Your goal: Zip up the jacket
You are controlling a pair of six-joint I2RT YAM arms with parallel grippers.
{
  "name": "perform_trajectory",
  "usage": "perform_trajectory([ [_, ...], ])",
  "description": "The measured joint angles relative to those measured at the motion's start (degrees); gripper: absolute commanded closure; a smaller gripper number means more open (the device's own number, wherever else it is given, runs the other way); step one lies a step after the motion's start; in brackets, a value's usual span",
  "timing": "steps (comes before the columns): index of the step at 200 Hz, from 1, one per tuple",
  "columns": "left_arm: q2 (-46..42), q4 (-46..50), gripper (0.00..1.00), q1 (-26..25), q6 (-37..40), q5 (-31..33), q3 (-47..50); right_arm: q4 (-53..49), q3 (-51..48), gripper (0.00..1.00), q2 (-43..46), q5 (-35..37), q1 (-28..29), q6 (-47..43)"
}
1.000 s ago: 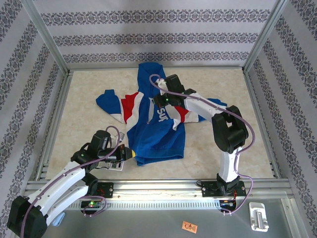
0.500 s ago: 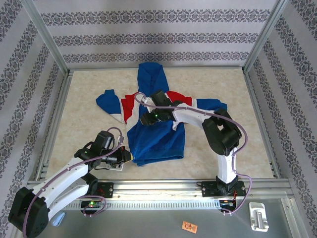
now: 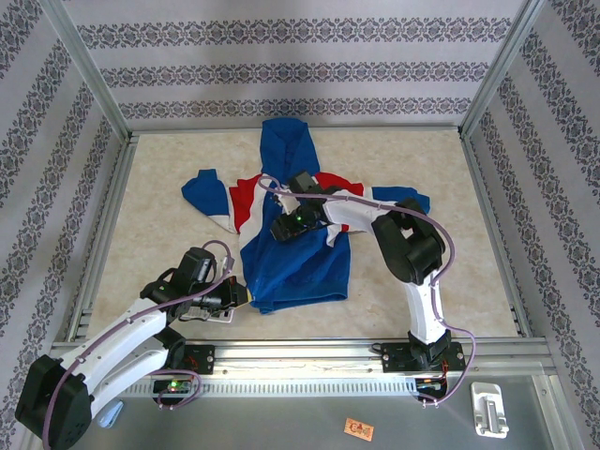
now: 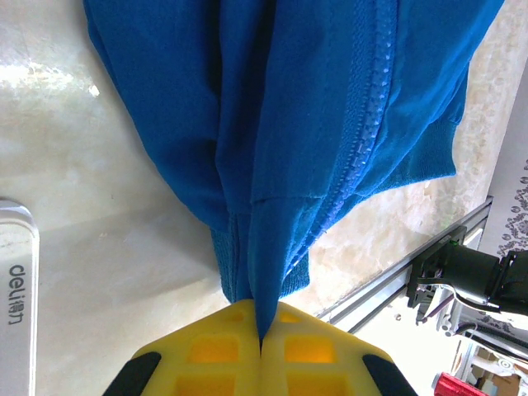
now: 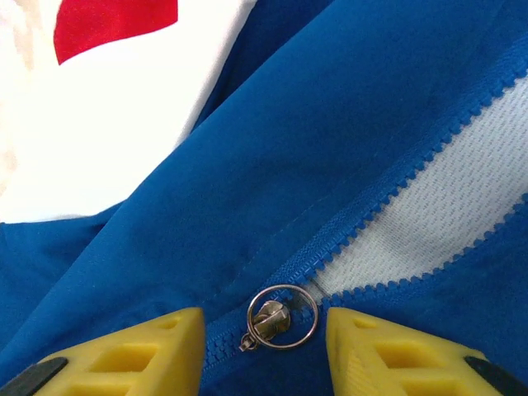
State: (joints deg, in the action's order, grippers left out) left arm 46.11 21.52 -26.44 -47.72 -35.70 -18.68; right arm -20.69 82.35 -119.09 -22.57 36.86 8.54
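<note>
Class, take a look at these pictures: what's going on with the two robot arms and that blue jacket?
The jacket lies on the table. The left gripper is shut on its bottom hem. The right gripper is open at the chest, one finger each side of the ringed zipper pull, not gripping it. Beyond the pull the teeth are apart, showing pale lining.

A beige marbled bench (image 3: 159, 234) sits inside patterned walls (image 3: 281, 70); out front, a small orange card (image 3: 358, 429) and white gadget (image 3: 489, 411).
</note>
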Motion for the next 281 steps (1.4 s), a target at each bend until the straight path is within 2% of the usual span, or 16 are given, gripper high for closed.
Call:
perform_trajectory([
  [75, 0.00, 0.00, 1.00, 0.00, 0.00, 0.20, 0.00, -6.97, 7.30, 0.54, -5.25, -1.25, 0.31, -1.44],
  [160, -0.09, 0.04, 1.00, 0.00, 0.22, 0.20, 0.00, -6.29, 7.52, 0.58, -4.83, -9.79, 0.44, -1.07],
  [218, -0.09, 0.15, 1.00, 0.00, 0.42, 0.20, 0.00, -5.70, 6.78, 0.59, -2.78, -10.25, 0.42, -1.05],
  [235, -0.15, 0.35, 1.00, 0.00, 0.42, 0.24, 0.00, -5.29, 5.70, 0.65, -1.68, -9.81, 0.39, -1.05],
  [258, -0.70, 0.85, 1.00, 0.00, 0.42, 0.98, 0.00, -5.22, 4.11, 0.81, 0.66, -8.96, 0.39, -0.94],
  [281, -0.68, 1.66, 1.00, 0.00, 0.42, 2.23, 0.00, -5.22, 3.10, 0.83, 3.65, -7.50, 0.42, -1.29],
])
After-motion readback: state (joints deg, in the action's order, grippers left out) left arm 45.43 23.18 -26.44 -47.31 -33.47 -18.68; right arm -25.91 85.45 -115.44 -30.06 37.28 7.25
